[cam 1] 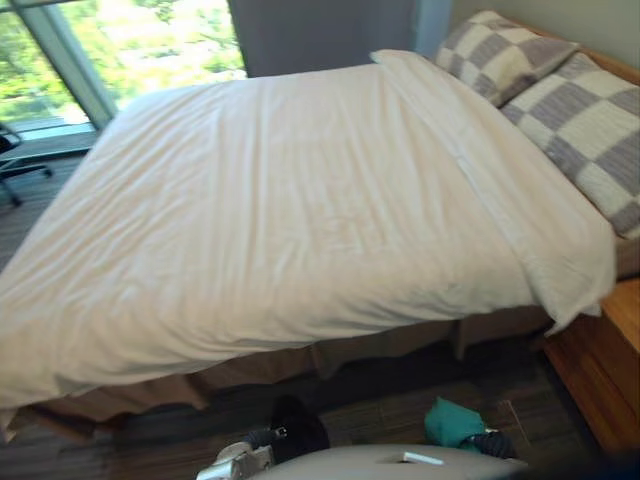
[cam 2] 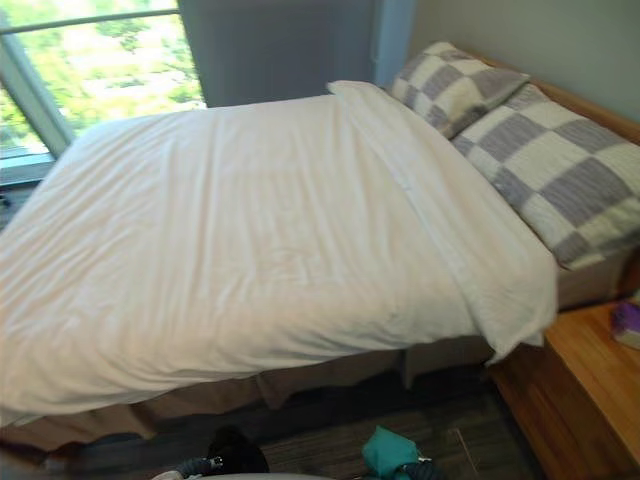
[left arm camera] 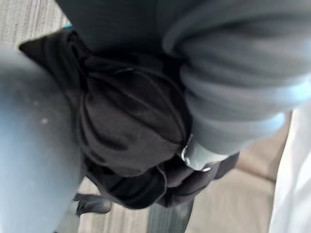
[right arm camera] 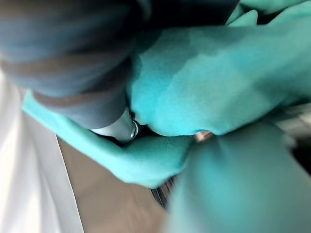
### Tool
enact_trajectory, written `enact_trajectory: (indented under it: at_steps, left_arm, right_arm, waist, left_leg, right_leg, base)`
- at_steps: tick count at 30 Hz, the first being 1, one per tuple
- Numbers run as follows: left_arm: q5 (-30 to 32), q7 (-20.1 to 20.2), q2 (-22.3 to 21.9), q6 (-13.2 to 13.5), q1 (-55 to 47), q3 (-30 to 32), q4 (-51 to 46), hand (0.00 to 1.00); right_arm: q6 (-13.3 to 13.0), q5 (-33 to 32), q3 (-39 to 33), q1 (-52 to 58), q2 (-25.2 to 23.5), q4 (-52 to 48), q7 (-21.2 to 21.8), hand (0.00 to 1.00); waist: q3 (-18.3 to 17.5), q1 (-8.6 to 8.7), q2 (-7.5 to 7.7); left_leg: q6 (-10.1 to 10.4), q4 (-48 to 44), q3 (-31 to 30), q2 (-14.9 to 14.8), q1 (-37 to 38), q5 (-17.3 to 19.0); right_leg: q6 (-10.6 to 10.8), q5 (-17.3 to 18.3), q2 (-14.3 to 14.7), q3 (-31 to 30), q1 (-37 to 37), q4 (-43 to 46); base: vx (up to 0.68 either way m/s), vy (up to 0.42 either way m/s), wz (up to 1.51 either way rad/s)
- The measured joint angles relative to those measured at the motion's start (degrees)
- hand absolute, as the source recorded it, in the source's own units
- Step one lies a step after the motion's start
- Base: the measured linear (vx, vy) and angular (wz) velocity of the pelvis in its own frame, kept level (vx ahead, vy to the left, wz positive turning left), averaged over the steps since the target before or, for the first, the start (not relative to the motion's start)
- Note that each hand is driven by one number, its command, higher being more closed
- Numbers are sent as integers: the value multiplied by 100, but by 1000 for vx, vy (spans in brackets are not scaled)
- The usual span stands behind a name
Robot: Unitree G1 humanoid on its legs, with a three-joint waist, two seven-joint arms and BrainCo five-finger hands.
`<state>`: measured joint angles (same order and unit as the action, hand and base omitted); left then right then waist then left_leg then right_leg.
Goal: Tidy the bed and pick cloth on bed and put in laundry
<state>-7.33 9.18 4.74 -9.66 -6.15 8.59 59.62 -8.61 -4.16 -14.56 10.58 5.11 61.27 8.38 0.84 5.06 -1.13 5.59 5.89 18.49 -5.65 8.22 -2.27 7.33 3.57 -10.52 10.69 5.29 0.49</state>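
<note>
A white duvet [cam 1: 280,220] lies spread smooth over the bed, its top edge folded back below two grey-and-white checked pillows [cam 1: 590,130] at the head. Low in front of the bed's side, my left hand [cam 1: 240,462] is shut on a bunched black cloth [cam 1: 300,425]. The left wrist view shows the black cloth [left arm camera: 131,126] wadded against the hand [left arm camera: 233,87]. To the right of it my right hand [cam 1: 490,443] is shut on a teal cloth [cam 1: 455,422]. In the right wrist view the teal cloth [right arm camera: 209,82] drapes round that hand [right arm camera: 63,53].
A wooden nightstand [cam 2: 580,390] stands at the right by the bed's head, with a small purple thing [cam 2: 628,322] on it. Beyond the bed are a large window [cam 1: 120,40] and a grey curtain [cam 1: 320,30]. An office chair [cam 1: 15,160] stands far left. Dark floor runs along the bed.
</note>
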Motion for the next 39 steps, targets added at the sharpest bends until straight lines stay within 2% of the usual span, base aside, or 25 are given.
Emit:
enact_trajectory:
  at_steps: [4,8,11,12,13,14,15,16,18,19,20,21,22,23,24,25,26,28,30,32,34,35,36,37,39]
  left_arm:
    - [120,197,43,217,-4,-297,-35,100]
    - [-37,164,105,494,-1,-564,-41,100]
    - [-349,-285,107,1155,-3,-948,-116,100]
    - [-309,-561,110,1428,6,-1066,-252,100]
    - [-266,-746,96,1584,46,-1060,-319,100]
    - [-267,-817,96,1621,58,-1060,-351,100]
    - [-283,-830,87,1617,79,-1058,-420,100]
    - [-340,-762,62,1585,95,-1058,-531,100]
    - [-454,-533,44,1354,78,-987,-672,100]
    - [-430,-415,-1,1223,109,-924,-796,100]
    - [-410,-407,25,1177,166,-883,-816,100]
    - [-270,-403,65,1035,310,-822,-816,100]
    - [-214,-397,61,980,387,-794,-773,100]
    - [-126,-400,80,977,478,-731,-749,100]
    - [91,-295,61,862,527,-783,-714,100]
    - [188,-263,37,842,509,-853,-709,100]
    - [372,-203,2,791,490,-949,-683,100]
    - [339,-227,27,775,528,-994,-580,100]
    - [-147,-276,75,763,532,-1211,-410,100]
    - [-277,-271,54,747,536,-1325,-383,100]
    - [-339,-279,32,613,539,-1449,-384,100]
    - [-338,-288,42,532,561,-1462,-383,100]
    - [-333,-288,100,445,620,-1486,-364,100]
    - [-332,-282,160,410,731,-1487,-234,100]
    - [-330,-243,184,444,770,-1485,-138,100]
  right_arm:
    - [-272,753,453,-37,128,55,264,100]
    - [-324,1335,980,-312,288,128,479,100]
    - [-300,1691,1191,-568,334,168,639,100]
    - [-284,1739,1189,-624,303,155,609,100]
    - [-170,1817,1187,-652,271,157,593,100]
    - [-120,1862,1193,-656,263,156,596,100]
    - [-60,1904,1198,-730,269,162,603,100]
    - [17,1901,1185,-808,310,179,603,100]
    - [143,1848,1155,-928,354,177,598,100]
    - [228,1660,1039,-1039,387,176,620,100]
    - [255,1569,1033,-1097,377,147,613,100]
    - [265,1351,981,-1113,323,108,616,100]
    - [283,1233,855,-1159,284,117,587,100]
    - [307,1041,648,-1141,192,104,552,100]
    - [329,919,507,-984,174,106,530,100]
    - [326,870,470,-872,181,102,511,100]
    - [261,664,263,-757,101,46,437,100]
    - [250,464,147,-791,-48,38,445,100]
    - [238,-15,144,-730,-57,57,433,100]
    - [244,-190,135,-685,23,45,426,100]
    - [257,-370,4,-689,64,25,420,100]
    - [225,-396,-98,-659,61,-23,422,100]
    - [120,-425,-82,-615,77,-74,447,100]
    - [-4,-469,-72,-586,80,-76,483,100]
    - [-197,-469,-67,-450,67,-78,503,100]
  waist:
    - [-21,-172,33]
    - [50,-274,65]
    - [247,-266,100]
    - [394,-211,156]
    - [503,-226,261]
    - [510,-245,296]
    - [553,-246,348]
    - [634,-266,300]
    - [715,-284,199]
    - [842,-271,45]
    - [885,-258,66]
    - [940,-203,219]
    - [969,-199,236]
    - [1028,-130,287]
    - [1000,-75,186]
    - [968,-16,128]
    - [939,34,96]
    - [1007,-26,216]
    - [1035,-72,296]
    - [1060,-144,172]
    - [1117,-132,-21]
    - [1106,-106,-115]
    - [1139,-105,-143]
    - [1215,-110,-171]
    - [1243,-39,-153]
  left_leg:
    - [-74,3,-574,100,-244,-110]
    - [-43,4,-918,49,-367,-202]
    - [-61,10,-1264,45,-635,-416]
    - [-318,10,-1054,119,-743,-520]
    - [-688,-36,-456,100,-779,-320]
    - [-823,-116,-154,78,-847,-225]
    - [-946,-385,171,37,-995,-125]
    - [-1013,-857,410,-30,-1223,-139]
    - [-944,-1219,469,104,-1528,-413]
    - [-997,-1111,391,185,-1618,-504]
    - [-1012,-995,246,240,-1698,-650]
    - [-1175,-849,329,453,-1785,-480]
    - [-1107,-1217,744,353,-1891,-48]
    - [-1296,-2087,1577,45,-2088,491]
    - [-1382,-2402,2147,-221,-1867,435]
    - [-1368,-2299,2142,-122,-1822,538]
    - [-1375,-1871,1951,52,-1647,494]
    - [-1365,-1144,1632,381,-1330,130]
    - [-1358,-479,1150,823,-918,-129]
    - [-1240,-21,887,959,-635,-265]
    - [-1278,6,486,928,-621,-224]
    - [-1285,5,281,890,-634,-233]
    - [-1275,5,32,828,-657,-256]
    - [-1294,5,-273,782,-681,-319]
    - [-1271,6,-705,775,-743,-361]
  right_leg:
    - [-21,247,-94,389,36,248]
    - [-104,330,-18,671,133,256]
    - [-134,560,-39,1246,216,499]
    - [-108,644,-119,1693,347,561]
    - [-59,630,-245,2113,469,608]
    - [-49,643,-298,2315,516,611]
    - [-34,669,-394,2600,572,672]
    - [-22,737,-470,2831,638,844]
    - [-71,907,-646,2952,634,1235]
    - [-258,1147,-562,2845,603,1394]
    - [-297,1161,-402,2722,539,1195]
    - [-111,1078,-393,2992,617,787]
    - [26,1007,-437,3269,657,774]
    - [49,994,-579,3729,799,1055]
    - [44,999,-640,3981,937,1505]
    - [32,996,-707,4029,959,1781]
    - [-72,996,-905,4008,943,2310]
    - [39,1256,-778,3927,948,1929]
    - [-119,1085,-834,4072,1038,1798]
    - [-138,968,-880,4054,1126,2069]
    - [-740,846,-1001,3873,962,2860]
    - [-842,970,-894,3428,791,3042]
    - [-647,1266,-505,2689,590,2832]
    - [-606,1432,-75,1955,385,2599]
    - [-582,1509,427,1013,103,2319]
  base:
    - [31,-10,77]
    - [22,-68,54]
    - [-16,-74,96]
    - [-54,-27,161]
    - [-42,-4,169]
    - [-2,16,155]
    - [35,21,148]
    - [49,47,178]
    - [17,128,171]
    - [-53,133,158]
    - [-93,79,200]
    - [-66,3,141]
    - [-6,23,179]
    - [88,72,164]
    - [106,79,177]
    - [140,146,161]
    - [112,152,130]
    - [48,80,106]
    - [11,-32,110]
    - [-3,-41,80]
    - [-19,-32,90]
    - [27,-53,93]
    - [55,-115,120]
    - [42,-97,114]
    - [54,-112,129]
